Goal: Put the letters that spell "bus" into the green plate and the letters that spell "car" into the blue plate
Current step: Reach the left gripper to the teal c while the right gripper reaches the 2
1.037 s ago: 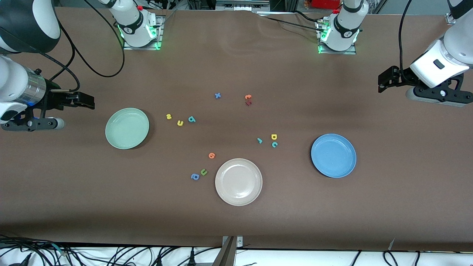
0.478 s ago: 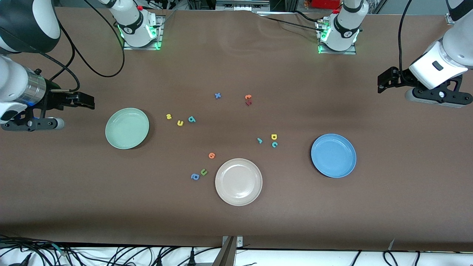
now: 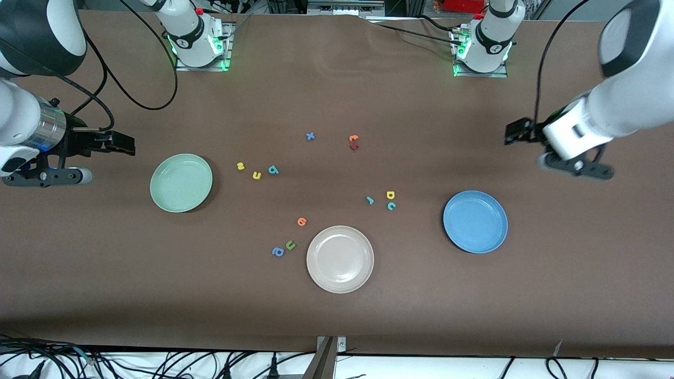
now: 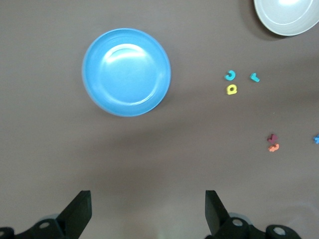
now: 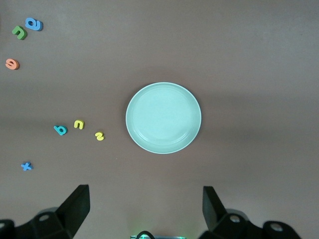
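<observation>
The pale green plate (image 3: 181, 182) lies toward the right arm's end, the blue plate (image 3: 475, 221) toward the left arm's end; both are bare. Beside the green plate lie the yellow "s" (image 3: 240, 166), yellow "u" (image 3: 256, 175) and teal "b" (image 3: 273, 170). The teal "r" (image 3: 370, 200), yellow "a" (image 3: 390, 195) and teal "c" (image 3: 391, 206) lie mid-table. My left gripper (image 4: 148, 209) hangs open over bare table by the blue plate (image 4: 126, 72). My right gripper (image 5: 144, 206) waits open, up beside the green plate (image 5: 163, 117). Neither holds anything.
A beige plate (image 3: 340, 259) sits nearest the front camera. Beside it lie an orange round letter (image 3: 301, 221), an olive "u" (image 3: 290, 245) and a blue "a" (image 3: 277, 252). A blue "x" (image 3: 310, 136) and orange and dark red letters (image 3: 353, 142) lie nearer the bases.
The left arm has swung in from the table's end, and its gripper has come toward the blue plate. The right arm and all the letters have stayed put.
</observation>
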